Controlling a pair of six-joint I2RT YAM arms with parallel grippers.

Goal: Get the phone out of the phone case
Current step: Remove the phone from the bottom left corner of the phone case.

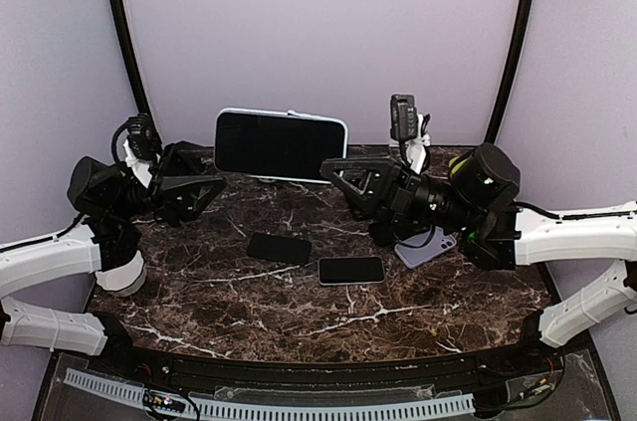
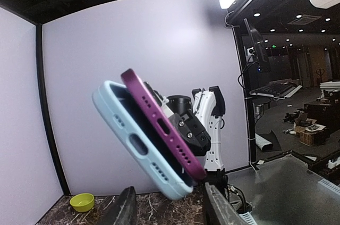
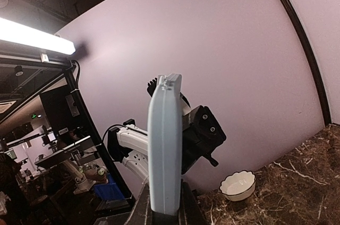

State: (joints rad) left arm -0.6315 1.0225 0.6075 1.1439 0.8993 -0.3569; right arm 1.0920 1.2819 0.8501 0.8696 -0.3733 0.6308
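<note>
A light blue phone case (image 1: 344,132) with the dark phone (image 1: 279,145) in it is held up on edge above the back of the table, between the two arms. In the left wrist view the purple phone (image 2: 159,121) has come partly out of the blue case (image 2: 135,142), gaping at one long side. My left gripper (image 2: 171,203) stands open around the pair's lower corner. Its left finger (image 2: 123,208) is clear of the case. My right gripper (image 3: 164,209) is shut on the case's edge (image 3: 164,145).
Two dark phones (image 1: 280,247) (image 1: 350,270) lie flat mid-table. A lavender case (image 1: 428,247) lies under the right arm. A yellow-green bowl (image 2: 82,201) and a white scalloped bowl (image 3: 237,185) sit by the back wall. A small black device (image 1: 402,117) is mounted on the right arm's wrist.
</note>
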